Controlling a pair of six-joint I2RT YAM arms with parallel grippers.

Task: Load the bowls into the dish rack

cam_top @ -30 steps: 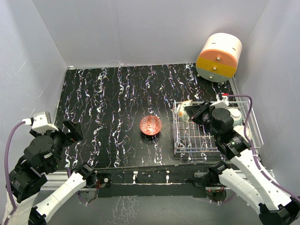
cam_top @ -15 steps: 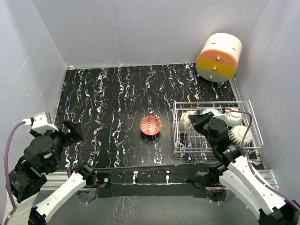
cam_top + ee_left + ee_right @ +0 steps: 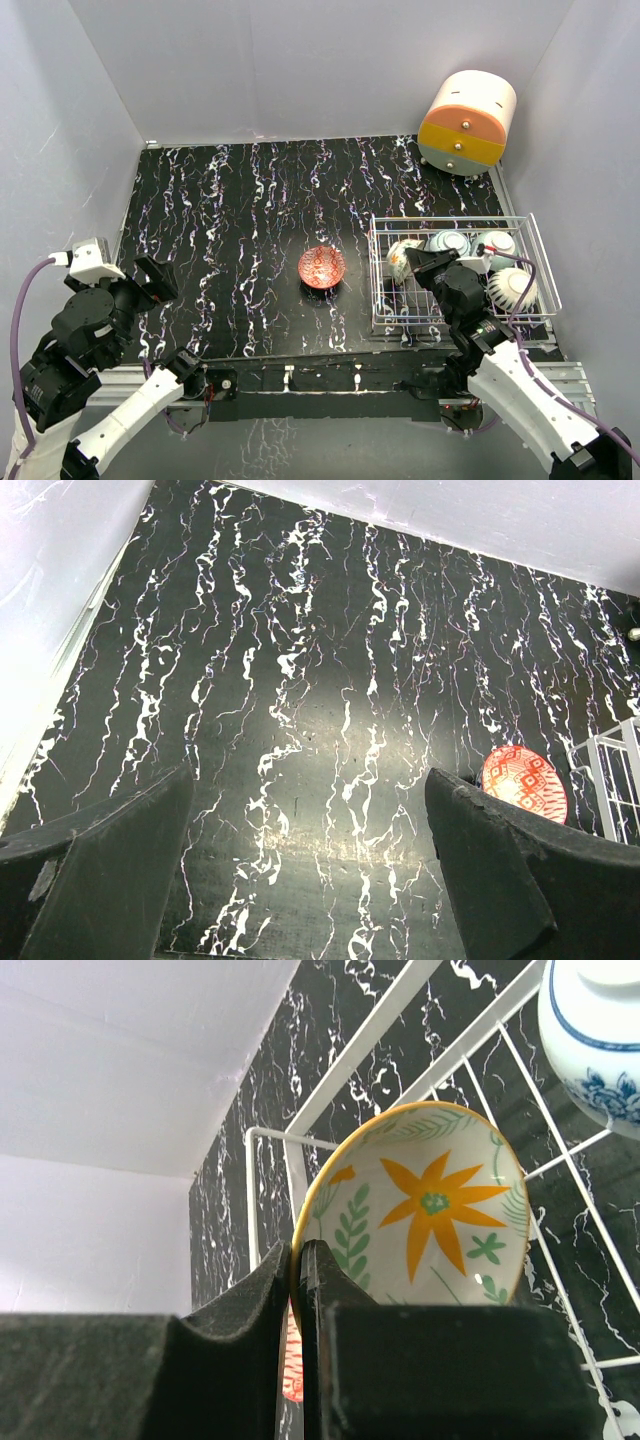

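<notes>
The white wire dish rack (image 3: 452, 218) stands at the right of the table. My right gripper (image 3: 420, 266) is shut on the rim of a yellow-flower bowl (image 3: 400, 258), held on edge at the rack's left end; in the right wrist view the fingers (image 3: 270, 1300) pinch its rim and the bowl (image 3: 430, 1220) faces the camera. Three more bowls sit in the rack: two blue-and-white (image 3: 447, 243) (image 3: 497, 245) and a striped one (image 3: 512, 288). A red patterned bowl (image 3: 321, 268) sits on the table left of the rack. My left gripper (image 3: 150, 280) is open and empty at the near left.
A cream-and-orange round drawer unit (image 3: 466, 122) stands at the far right corner. Grey walls close in the black marbled table (image 3: 250, 200). In the left wrist view the red bowl (image 3: 525, 783) lies beside the right finger and the rack's corner (image 3: 612, 770) shows at the right edge.
My right arm has drawn back toward the near edge with the flower bowl, which now stands at the rack's left end. The bowls behind it have come into view. The left arm has not moved.
</notes>
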